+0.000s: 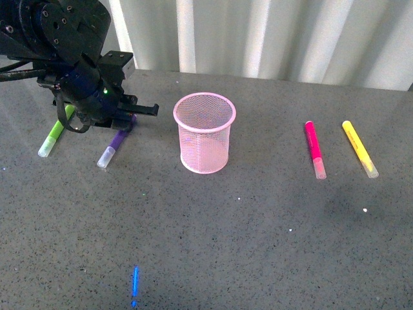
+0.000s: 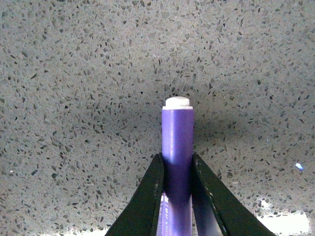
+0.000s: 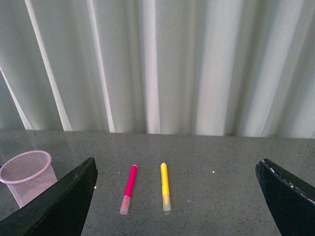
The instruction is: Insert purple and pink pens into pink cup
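The purple pen point(image 1: 115, 144) lies on the grey table left of the pink cup point(image 1: 204, 132), pale cap toward me. My left gripper point(image 1: 129, 117) is down at the pen's far end, shut on it. In the left wrist view the purple pen point(image 2: 177, 147) stands between the two black fingers point(image 2: 147, 196), its white end tip showing. The pink pen point(image 1: 314, 148) lies right of the cup; it also shows in the right wrist view point(image 3: 129, 187). My right gripper point(image 3: 177, 196) is open and empty, above the table. The pink cup point(image 3: 27, 174) stands upright and empty.
A lime-green marker point(image 1: 53, 135) lies left of the purple pen, partly under the left arm. A yellow marker point(image 1: 359, 148) lies right of the pink pen, also seen in the right wrist view point(image 3: 165, 186). A white curtain hangs behind the table's far edge.
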`<act>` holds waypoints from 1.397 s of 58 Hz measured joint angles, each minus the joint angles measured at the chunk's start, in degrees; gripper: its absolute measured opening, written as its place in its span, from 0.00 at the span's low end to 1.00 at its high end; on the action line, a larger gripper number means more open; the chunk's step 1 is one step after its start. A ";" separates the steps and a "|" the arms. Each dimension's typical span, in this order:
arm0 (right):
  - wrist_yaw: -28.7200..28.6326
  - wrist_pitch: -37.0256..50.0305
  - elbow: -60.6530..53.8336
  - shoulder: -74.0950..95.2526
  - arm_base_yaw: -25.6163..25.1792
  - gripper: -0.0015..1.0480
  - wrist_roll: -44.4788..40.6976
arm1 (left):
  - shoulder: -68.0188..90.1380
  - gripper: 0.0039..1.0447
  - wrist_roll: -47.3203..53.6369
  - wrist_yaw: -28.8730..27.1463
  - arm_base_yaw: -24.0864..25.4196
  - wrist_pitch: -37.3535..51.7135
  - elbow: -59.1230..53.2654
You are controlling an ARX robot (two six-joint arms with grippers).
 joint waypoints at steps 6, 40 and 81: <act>0.02 0.00 0.00 0.00 0.00 0.93 0.00 | -1.25 0.12 -1.42 -0.20 0.07 1.84 -1.92; 0.00 0.00 0.00 0.00 0.00 0.93 0.00 | -30.40 0.12 -17.44 -0.55 -2.32 49.16 -29.57; 0.00 0.00 0.00 0.00 0.00 0.93 0.00 | -11.13 0.12 -13.99 -22.80 -23.17 82.25 -31.58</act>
